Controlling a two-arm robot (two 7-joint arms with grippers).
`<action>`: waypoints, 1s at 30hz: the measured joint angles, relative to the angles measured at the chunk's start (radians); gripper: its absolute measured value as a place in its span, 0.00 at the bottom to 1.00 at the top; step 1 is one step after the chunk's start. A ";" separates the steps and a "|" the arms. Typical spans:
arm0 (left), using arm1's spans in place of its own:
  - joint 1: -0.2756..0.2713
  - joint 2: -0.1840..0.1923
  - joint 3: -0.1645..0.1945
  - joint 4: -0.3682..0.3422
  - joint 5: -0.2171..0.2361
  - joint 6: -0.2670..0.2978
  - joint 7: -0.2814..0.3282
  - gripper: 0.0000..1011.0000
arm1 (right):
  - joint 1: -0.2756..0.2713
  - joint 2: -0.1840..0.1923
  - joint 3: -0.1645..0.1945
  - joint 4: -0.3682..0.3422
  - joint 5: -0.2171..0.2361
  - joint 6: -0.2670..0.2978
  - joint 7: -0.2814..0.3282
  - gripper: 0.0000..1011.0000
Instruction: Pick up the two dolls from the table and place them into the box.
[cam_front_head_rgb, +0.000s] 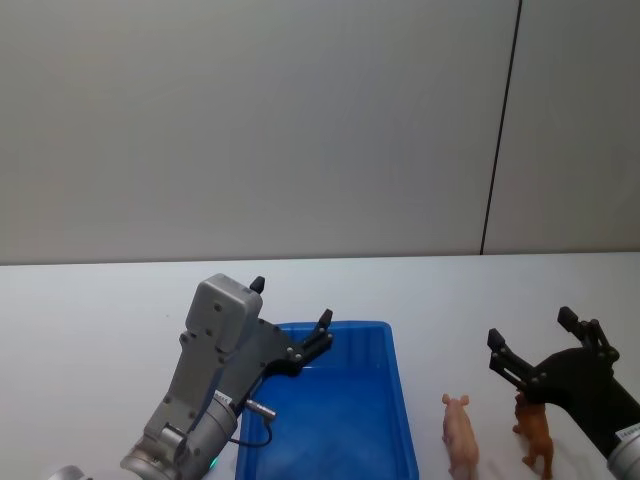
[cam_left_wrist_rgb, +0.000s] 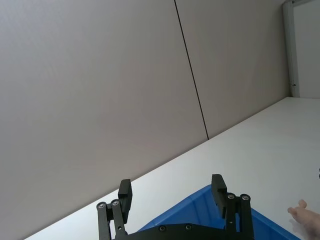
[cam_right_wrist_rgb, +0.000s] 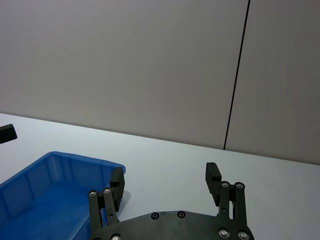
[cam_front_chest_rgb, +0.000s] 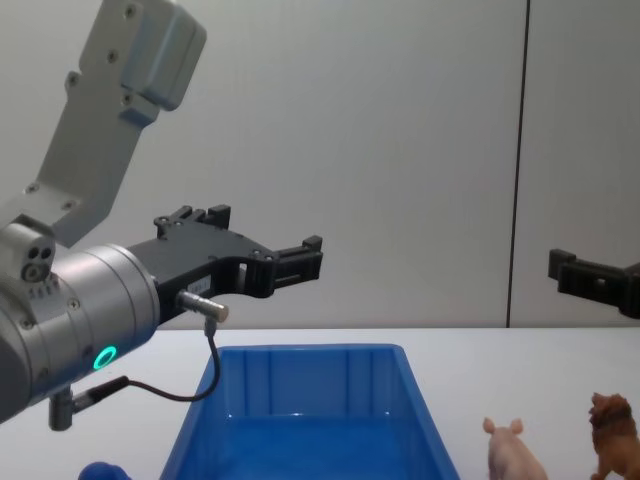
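The pig stood on the bench right of the box, lion beyond it. My right gripper hovered above the lion, fingers spread; left gripper over the box, likewise spread. I feared a finger clipping the lion into the pig.

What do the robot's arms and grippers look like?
The left arm is silver-grey with boxy and cylindrical housings, a green ring light and a black cable. The left gripper and right gripper are matte black bolted linkages ending in blocky jaws.
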 joint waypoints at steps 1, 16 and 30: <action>0.000 0.000 0.000 0.000 0.000 0.000 0.000 0.99 | 0.000 0.000 0.000 0.000 0.000 0.000 0.000 0.99; 0.000 0.000 0.000 0.000 0.000 0.000 0.000 0.99 | 0.000 0.000 0.000 0.000 0.000 0.000 0.000 0.99; 0.000 0.000 0.000 0.000 0.000 0.000 0.000 0.99 | -0.004 0.004 0.002 -0.004 0.000 0.010 0.002 0.99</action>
